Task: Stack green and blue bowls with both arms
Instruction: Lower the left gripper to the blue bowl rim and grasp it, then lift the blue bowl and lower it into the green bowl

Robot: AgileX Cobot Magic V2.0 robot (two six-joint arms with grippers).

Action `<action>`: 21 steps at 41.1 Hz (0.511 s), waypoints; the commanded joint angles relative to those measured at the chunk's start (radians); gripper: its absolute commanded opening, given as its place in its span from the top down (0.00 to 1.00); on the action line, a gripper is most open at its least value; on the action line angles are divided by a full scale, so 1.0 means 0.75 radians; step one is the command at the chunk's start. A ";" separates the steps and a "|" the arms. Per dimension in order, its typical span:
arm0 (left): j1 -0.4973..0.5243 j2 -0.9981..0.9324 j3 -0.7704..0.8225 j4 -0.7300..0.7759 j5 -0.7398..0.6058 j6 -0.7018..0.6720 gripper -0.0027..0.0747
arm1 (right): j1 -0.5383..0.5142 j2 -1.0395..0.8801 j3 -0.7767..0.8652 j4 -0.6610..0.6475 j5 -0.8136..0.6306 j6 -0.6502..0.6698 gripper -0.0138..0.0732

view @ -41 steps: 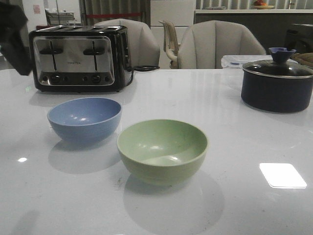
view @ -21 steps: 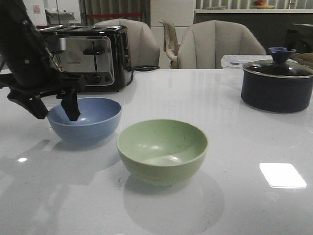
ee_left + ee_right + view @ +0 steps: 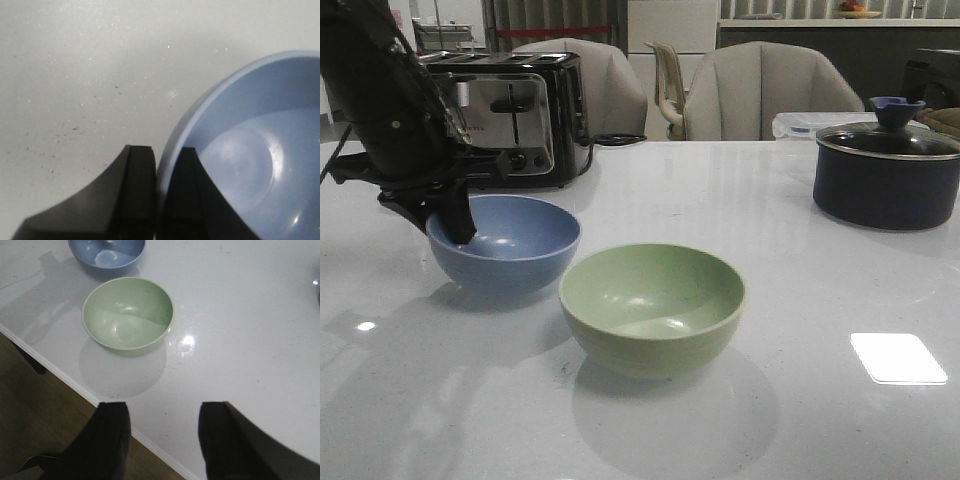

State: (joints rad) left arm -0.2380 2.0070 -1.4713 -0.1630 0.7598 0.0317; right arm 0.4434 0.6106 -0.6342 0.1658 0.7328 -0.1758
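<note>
**Inspector:** Left gripper (image 3: 448,215) first. Condition?

**Assistant:** Clamped on the left rim of the blue bowl (image 3: 506,243). The wrist view shows one finger (image 3: 135,192) outside the wall and the other inside, the rim pinched between them with almost no gap.

**Inspector:** Position of that bowl?

**Assistant:** On the white table (image 3: 800,300), in front of the toaster (image 3: 510,115). Whether its base rests fully on the table, I cannot tell.

**Inspector:** Green bowl?

**Assistant:** The green bowl (image 3: 652,305) sits upright on the table, to the right of the blue one and nearer the camera. The two are close but apart. Nothing is inside it.

**Inspector:** Right gripper?

**Assistant:** Out of the front view. Its own camera shows the right gripper (image 3: 162,440) with fingers spread wide, holding nothing, above the table's near edge. The green bowl lies ahead of it, the blue bowl beyond that.

**Inspector:** Other items?

**Assistant:** A dark lidded pot (image 3: 887,175) at the far right of the table, well apart from both bowls. Grey chairs (image 3: 760,95) stand behind the table.
</note>
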 commanded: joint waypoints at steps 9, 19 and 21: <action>-0.008 -0.283 -0.051 -0.041 0.117 0.090 0.84 | -0.004 0.001 -0.036 0.002 -0.084 -0.011 0.33; -0.074 -0.436 -0.051 -0.283 0.165 0.317 0.84 | -0.004 0.001 -0.036 0.002 -0.084 -0.011 0.33; -0.106 -0.441 -0.051 -0.283 0.149 0.325 0.84 | -0.004 0.001 -0.036 0.002 -0.084 -0.011 0.33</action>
State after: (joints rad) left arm -0.2759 1.7376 -1.4782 -0.3187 0.9057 0.2443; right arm 0.4434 0.6106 -0.6342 0.1658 0.7328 -0.1758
